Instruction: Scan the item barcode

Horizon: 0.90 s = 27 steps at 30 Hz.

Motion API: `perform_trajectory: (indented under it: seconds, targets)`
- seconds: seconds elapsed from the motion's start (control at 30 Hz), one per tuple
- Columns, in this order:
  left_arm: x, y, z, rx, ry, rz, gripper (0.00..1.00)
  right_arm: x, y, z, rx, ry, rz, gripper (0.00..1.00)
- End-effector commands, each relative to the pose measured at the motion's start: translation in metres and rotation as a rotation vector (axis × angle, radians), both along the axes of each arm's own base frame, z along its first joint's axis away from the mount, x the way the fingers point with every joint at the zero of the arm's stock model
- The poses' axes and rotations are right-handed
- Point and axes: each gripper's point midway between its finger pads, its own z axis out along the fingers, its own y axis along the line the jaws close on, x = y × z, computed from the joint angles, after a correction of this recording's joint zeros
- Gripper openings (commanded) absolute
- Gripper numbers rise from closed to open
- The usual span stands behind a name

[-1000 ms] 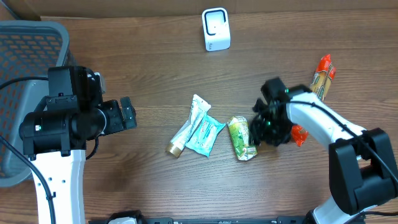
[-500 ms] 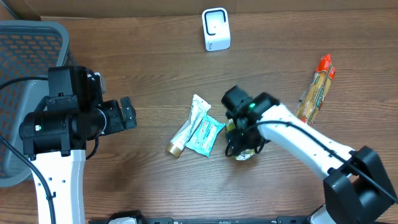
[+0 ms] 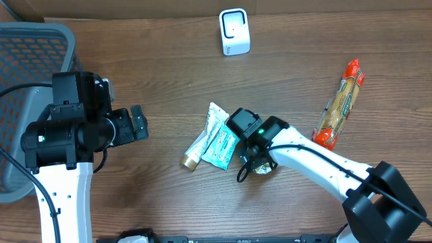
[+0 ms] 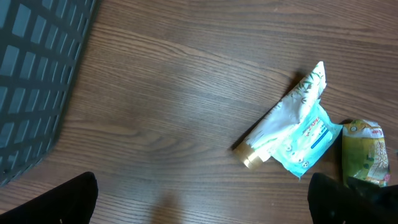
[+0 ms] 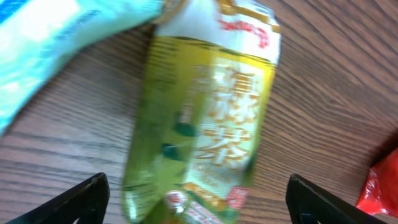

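Green, crinkly, light: judged packet point(image 5: 205, 118) best pinched across its middle. Found right tool point(image 5: 205, 200) spread wide, holding nothing.

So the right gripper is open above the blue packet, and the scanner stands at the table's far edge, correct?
Not quite. The right gripper is open above the green packet, not the blue packet, which lies just beside it. The right wrist view shows the green packet between the spread fingers. The scanner does stand at the table's far edge.
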Motion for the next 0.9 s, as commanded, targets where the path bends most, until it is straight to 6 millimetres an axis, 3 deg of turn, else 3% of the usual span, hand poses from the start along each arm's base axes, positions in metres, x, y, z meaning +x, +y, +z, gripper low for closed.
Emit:
perform_trajectory:
  seconds: [0.0,0.17,0.33,0.37,0.47,0.53,0.7,0.87]
  targets:
    - [0.002,0.000,0.003,-0.009,-0.013,0.017,1.00,-0.001,-0.004,-0.007,-0.057,-0.014,0.020,0.92]
    - [0.002,0.000,0.003,-0.009,-0.013,0.017,0.99,-0.006,-0.011,-0.029,-0.116,0.037,0.021,0.90]
    - [0.002,0.000,0.003,-0.009,-0.013,0.017,0.99,-0.004,-0.016,-0.035,-0.149,0.030,0.009,0.71]
    - [0.002,0.000,0.003,-0.010,-0.013,0.017,1.00,-0.003,-0.016,-0.034,-0.152,0.027,0.005,0.63]
    - [0.002,0.000,0.003,-0.009,-0.013,0.017,0.99,-0.002,-0.017,-0.034,-0.153,0.025,0.005,0.24]
    - [0.002,0.000,0.003,-0.009,-0.013,0.017,1.00,-0.003,-0.017,-0.034,-0.153,0.025,0.004,0.13]
    - [0.002,0.000,0.003,-0.009,-0.013,0.017,0.99,-0.002,-0.010,-0.026,-0.091,0.034,-0.077,0.10]
    - [0.002,0.000,0.003,-0.009,-0.013,0.017,1.00,-0.006,0.018,0.001,0.164,0.138,-0.049,0.11]
